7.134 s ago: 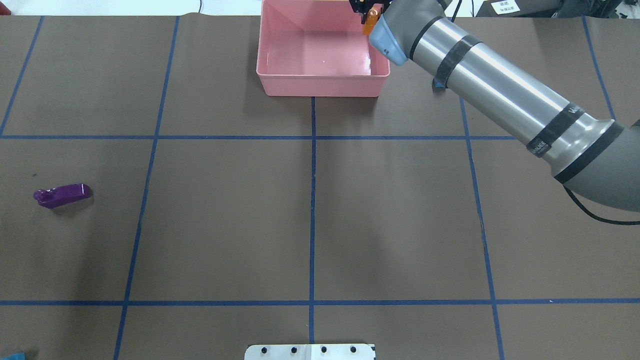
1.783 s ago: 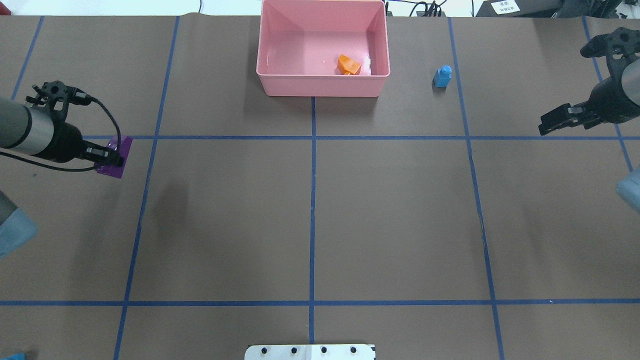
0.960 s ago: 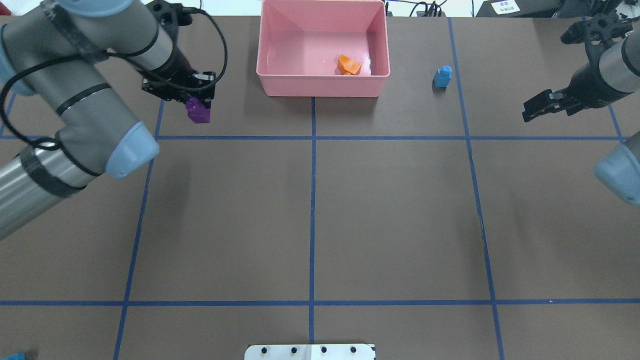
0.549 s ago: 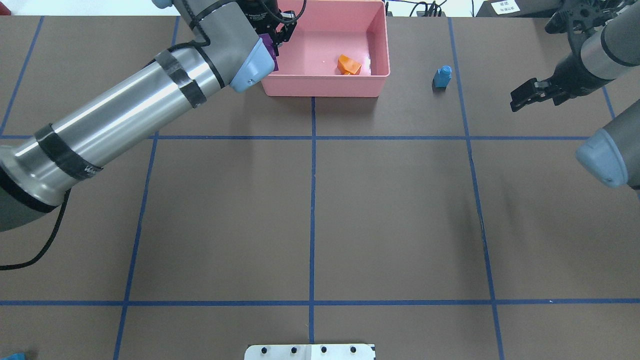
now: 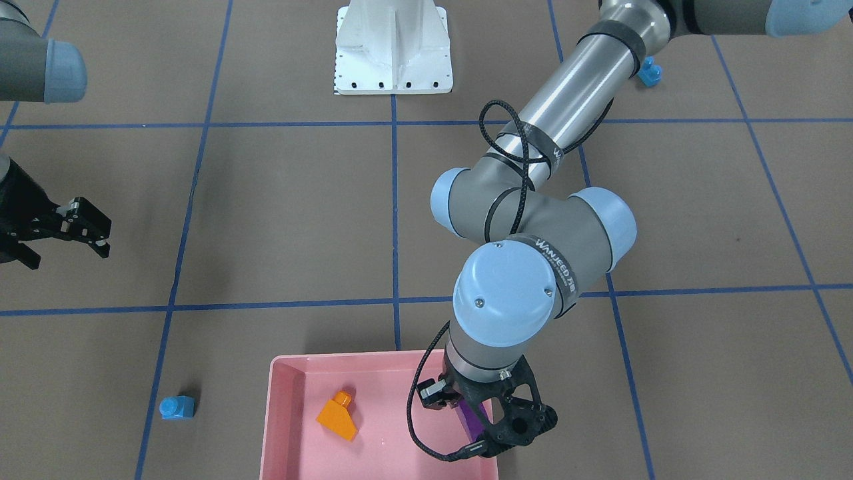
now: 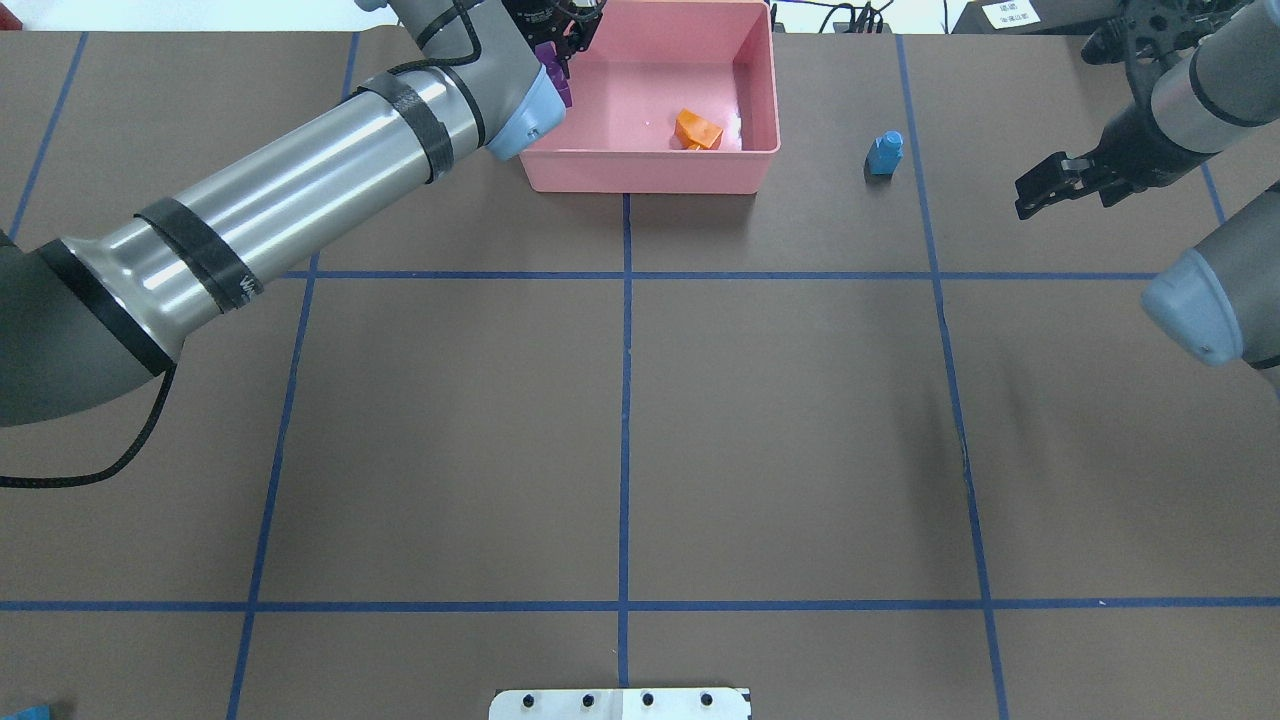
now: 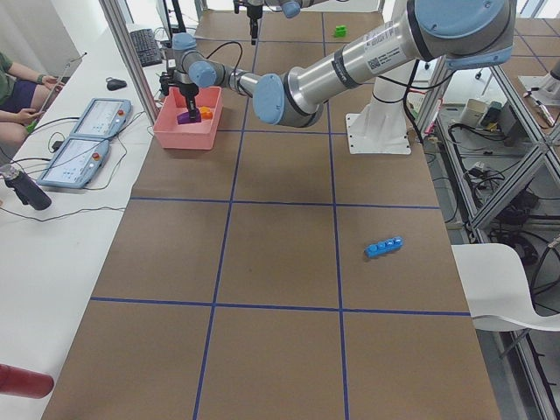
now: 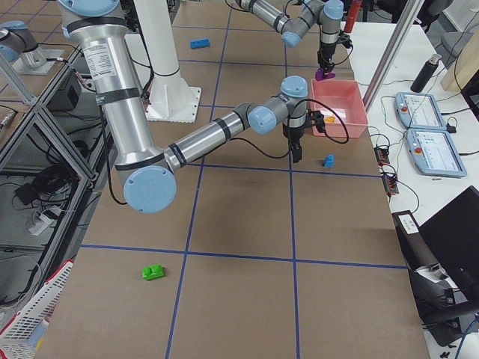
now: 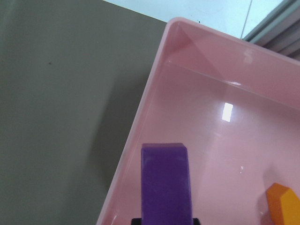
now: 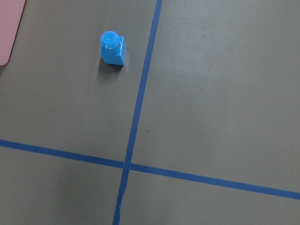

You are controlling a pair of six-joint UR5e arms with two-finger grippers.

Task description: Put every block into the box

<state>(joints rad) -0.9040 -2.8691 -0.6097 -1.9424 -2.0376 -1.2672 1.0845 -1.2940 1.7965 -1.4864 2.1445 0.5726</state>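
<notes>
while the left gripper hangs over the left end of the pink box, jaws pinching the purple wedge just inside the wall, the orange block lies on the box floor toward the right side. right gripper hovers with jaws spread, apart from the small blue cube sitting on the table beside the box. long blue bar and green brick both lie on the table, well apart from the box.
</notes>
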